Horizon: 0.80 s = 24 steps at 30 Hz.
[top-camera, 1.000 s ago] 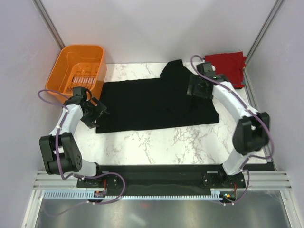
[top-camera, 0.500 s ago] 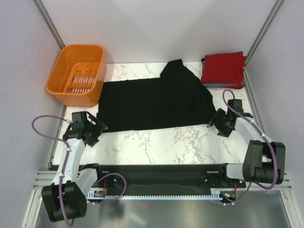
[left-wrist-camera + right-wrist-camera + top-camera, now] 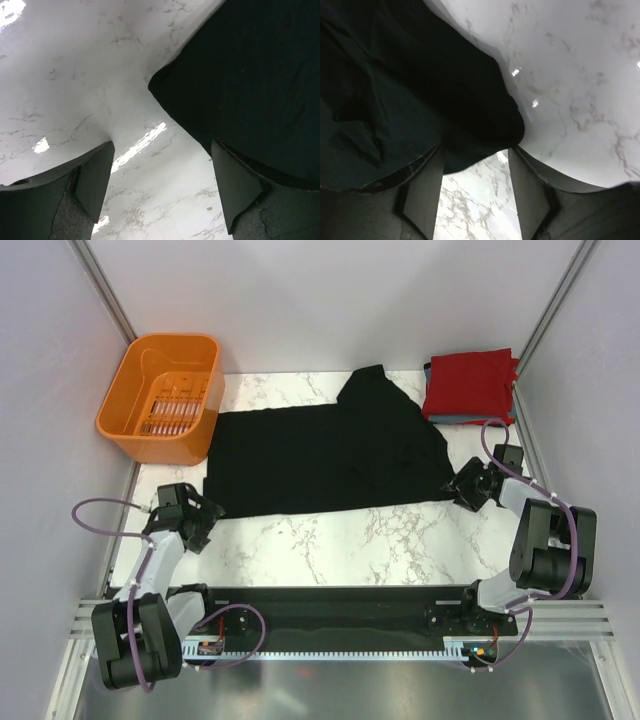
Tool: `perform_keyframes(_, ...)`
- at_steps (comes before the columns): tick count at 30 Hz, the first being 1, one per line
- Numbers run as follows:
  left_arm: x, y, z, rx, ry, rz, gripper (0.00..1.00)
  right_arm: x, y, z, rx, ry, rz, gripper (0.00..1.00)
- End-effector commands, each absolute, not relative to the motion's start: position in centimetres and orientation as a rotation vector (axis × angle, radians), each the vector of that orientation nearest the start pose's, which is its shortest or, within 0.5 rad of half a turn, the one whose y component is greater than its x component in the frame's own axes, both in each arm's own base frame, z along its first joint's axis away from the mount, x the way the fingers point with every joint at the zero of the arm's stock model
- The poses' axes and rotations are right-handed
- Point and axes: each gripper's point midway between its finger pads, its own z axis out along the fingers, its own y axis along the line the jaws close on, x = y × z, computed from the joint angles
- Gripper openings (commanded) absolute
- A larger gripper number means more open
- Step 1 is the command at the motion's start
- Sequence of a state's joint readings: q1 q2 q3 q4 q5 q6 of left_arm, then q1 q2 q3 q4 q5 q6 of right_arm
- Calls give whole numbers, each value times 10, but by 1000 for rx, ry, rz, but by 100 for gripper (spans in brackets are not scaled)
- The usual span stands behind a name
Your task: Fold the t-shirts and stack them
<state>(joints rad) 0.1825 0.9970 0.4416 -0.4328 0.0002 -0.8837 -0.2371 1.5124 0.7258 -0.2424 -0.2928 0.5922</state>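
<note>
Marble table (image 3: 330, 540) carries the black t-shirt (image 3: 320, 460) spread flat across its middle, with the folded red t-shirt (image 3: 468, 385) at the far right corner. For a clean fold, each gripper should take one near hem corner low against the surface, catching both cloth layers evenly. Left gripper (image 3: 207, 513) stands wide apart at the near-left corner, holding nothing; right gripper (image 3: 465, 486) stands partway apart with the near-right corner between its jaws, not clamped.
</note>
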Motion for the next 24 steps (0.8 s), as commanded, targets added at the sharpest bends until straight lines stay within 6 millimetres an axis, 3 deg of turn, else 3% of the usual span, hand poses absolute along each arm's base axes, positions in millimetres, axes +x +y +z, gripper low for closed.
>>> perform_keyframes(1, 249, 24, 28, -1396, 2108, -254, 87, 328, -4, 15, 955, 2425, 512, 60)
perform_keyframes(5, 255, 27, 18, -1458, 2104, -257, 86, 329, -3, 13, 935, 2434, 523, 40)
perform_keyframes(7, 259, 28, 13, -1481, 2111, -253, 79, 329, -3, 13, 925, 2438, 523, 32)
perform_keyframes(10, 266, 29, 11, -1502, 2108, -256, 68, 326, 0, 12, 915, 2445, 539, 8)
perform_keyframes(11, 268, 28, 10, -1500, 2111, -261, 60, 325, 1, 11, 912, 2449, 543, 2)
perform_keyframes(12, 270, 27, 9, -1491, 2114, -271, 33, 325, 1, 12, 914, 2448, 547, 0)
perform_keyframes(14, 275, 26, 13, -1475, 2122, -289, 7, 323, 2, 16, 917, 2444, 554, 0)
perform_keyframes(15, 276, 26, 15, -1461, 2122, -289, 2, 323, 1, 19, 924, 2440, 544, 0)
perform_keyframes(18, 277, 22, 35, -1427, 2123, -332, 2, 319, -11, 43, 963, 2406, 456, 0)
perform_keyframes(19, 278, 22, 45, -1413, 2112, -333, 2, 308, -24, 48, 1026, 2398, 390, 0)
perform_keyframes(20, 275, 26, 59, -1414, 2094, -316, 2, 305, -31, 70, 1038, 2329, 375, 0)
perform_keyframes(21, 274, 27, 68, -1410, 2072, -321, 2, 298, -41, 78, 1084, 2295, 360, 0)
perform_keyframes(24, 264, 32, 92, -1431, 2004, -385, 2, 272, -44, 105, 1135, 2229, 349, 0)
